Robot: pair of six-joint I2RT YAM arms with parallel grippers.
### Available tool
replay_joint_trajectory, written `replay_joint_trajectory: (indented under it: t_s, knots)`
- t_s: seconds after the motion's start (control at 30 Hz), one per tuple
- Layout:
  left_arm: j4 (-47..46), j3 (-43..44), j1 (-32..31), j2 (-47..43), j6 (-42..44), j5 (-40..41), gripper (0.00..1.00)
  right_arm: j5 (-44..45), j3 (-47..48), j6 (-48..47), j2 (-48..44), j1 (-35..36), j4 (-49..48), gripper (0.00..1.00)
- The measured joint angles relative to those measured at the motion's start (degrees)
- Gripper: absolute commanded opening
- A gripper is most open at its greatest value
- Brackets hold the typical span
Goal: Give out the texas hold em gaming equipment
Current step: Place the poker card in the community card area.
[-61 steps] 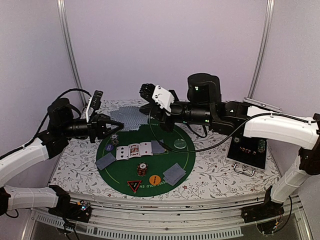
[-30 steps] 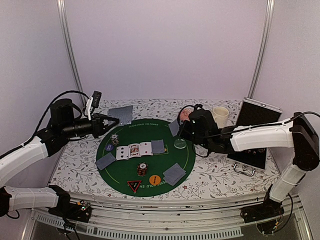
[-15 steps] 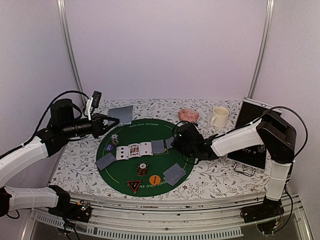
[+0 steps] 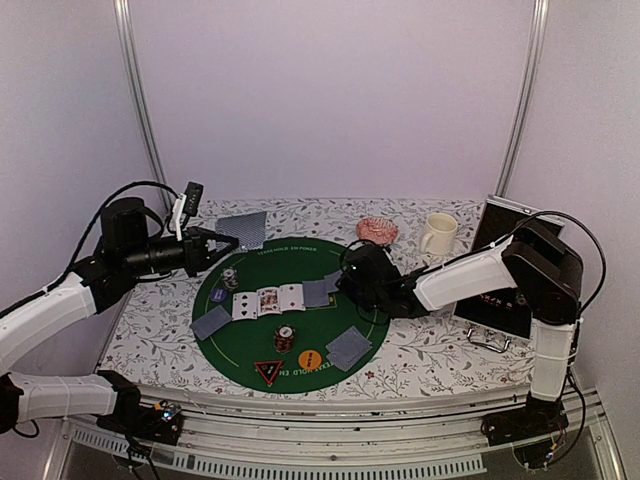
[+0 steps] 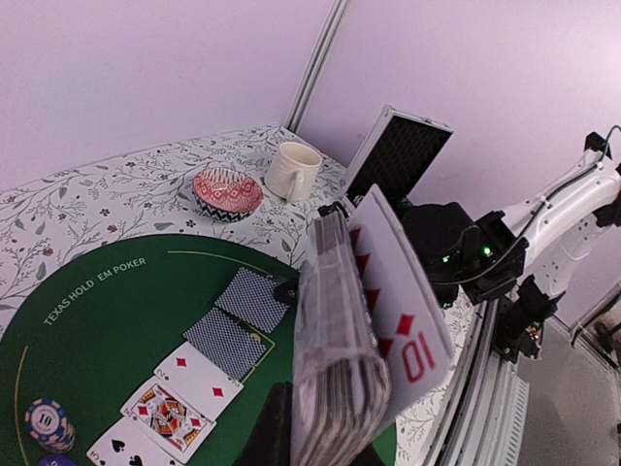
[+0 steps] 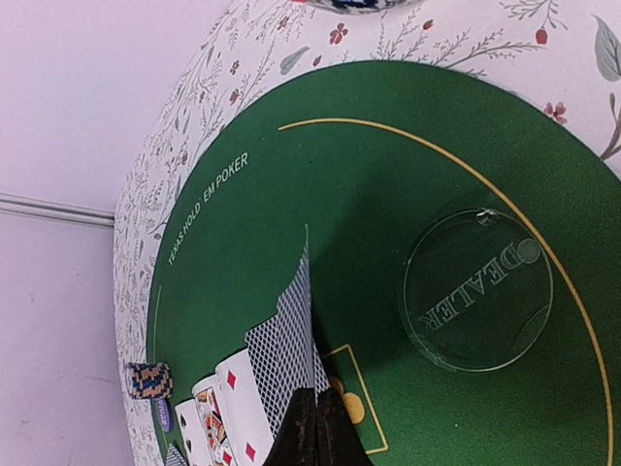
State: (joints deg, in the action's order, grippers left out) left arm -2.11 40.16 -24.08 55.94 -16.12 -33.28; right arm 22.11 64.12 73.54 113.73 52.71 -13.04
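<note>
Right gripper (image 6: 315,419) pinched on an upright blue-backed card (image 6: 289,348), face-up cards (image 6: 231,413) beside it, clear DEALER button (image 6: 477,288), striped chip stack (image 6: 148,381), green poker mat (image 6: 388,165), floral tablecloth (image 6: 572,58).

Ahead of my right claw (image 6: 312,432) the far half of the green mat (image 6: 388,165) lies bare — room to pass. Just beside it sit the clear dealer button (image 6: 477,289) on one side and the card row (image 4: 280,298) on the other. Bowl (image 4: 377,231), mug (image 4: 437,233) and black case (image 4: 505,265) crowd the far right; my left claw's (image 4: 212,243) raised deck (image 5: 335,359) blocks the far left.
</note>
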Motion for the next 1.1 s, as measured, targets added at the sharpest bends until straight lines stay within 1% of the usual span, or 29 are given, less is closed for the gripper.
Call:
replay_joint_trajectory:
  t_s: [0.23,0.57,0.9,1.1]
  knots:
    - [0.00,0.00,0.00,0.00,0.00,-0.37,0.00,0.76,0.44,3.02,0.15,0.00,1.14,0.01]
    - [0.00,0.00,0.00,0.00,0.00,-0.57,0.00,1.05,2.99,3.87,1.51,-0.57,3.74,0.02]
    - [0.00,0.00,0.00,0.00,0.00,-0.59,0.00,-0.31,3.06,3.82,1.51,-0.87,5.84,0.13]
    - [0.00,0.00,0.00,0.00,0.00,-0.61,0.00,-1.11,3.13,3.63,1.51,-0.94,6.38,0.16]
